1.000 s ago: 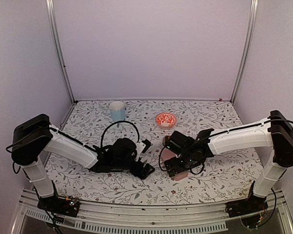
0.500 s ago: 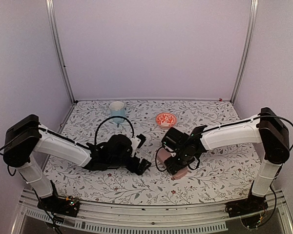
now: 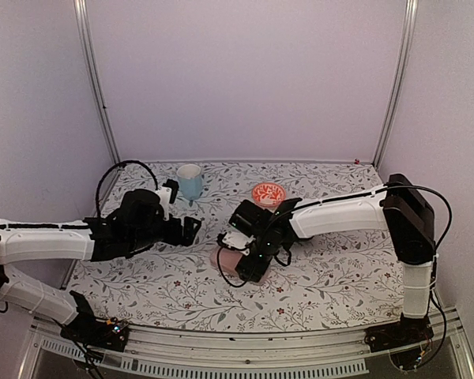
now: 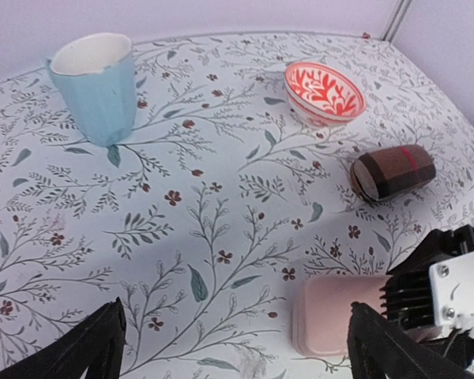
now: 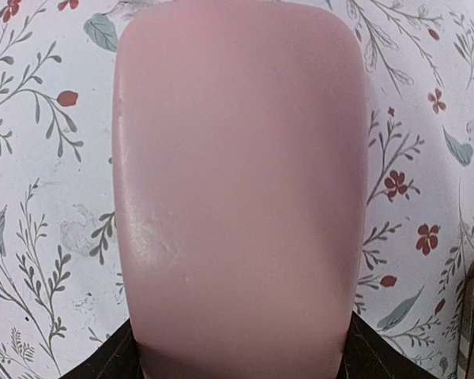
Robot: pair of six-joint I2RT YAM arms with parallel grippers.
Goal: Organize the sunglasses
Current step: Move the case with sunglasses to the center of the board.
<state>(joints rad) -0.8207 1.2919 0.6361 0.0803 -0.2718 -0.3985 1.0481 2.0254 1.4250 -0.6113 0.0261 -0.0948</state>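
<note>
Neither pair of sunglasses shows in any view. My right gripper (image 3: 251,254) is shut on one end of the pink oblong case (image 3: 223,259), which is closed and low over the table's middle. The case fills the right wrist view (image 5: 237,181), with my fingers (image 5: 114,359) at its near end. My left gripper (image 3: 191,229) is open and empty, left of the pink case and apart from it. The left wrist view shows the pink case (image 4: 336,316) near the right fingertip (image 4: 383,347), and the brown case with a red band (image 4: 393,171) lying beyond it.
A light blue cup (image 3: 189,180) stands at the back left and also shows in the left wrist view (image 4: 95,83). A red-patterned bowl (image 3: 268,193) sits at the back centre. The floral tablecloth (image 3: 340,276) covers the table. Metal posts stand at the back corners.
My right gripper has carried the pink case leftward towards the table's middle. My left arm has drawn back to the left and away from the centre, its gripper now open and empty.
</note>
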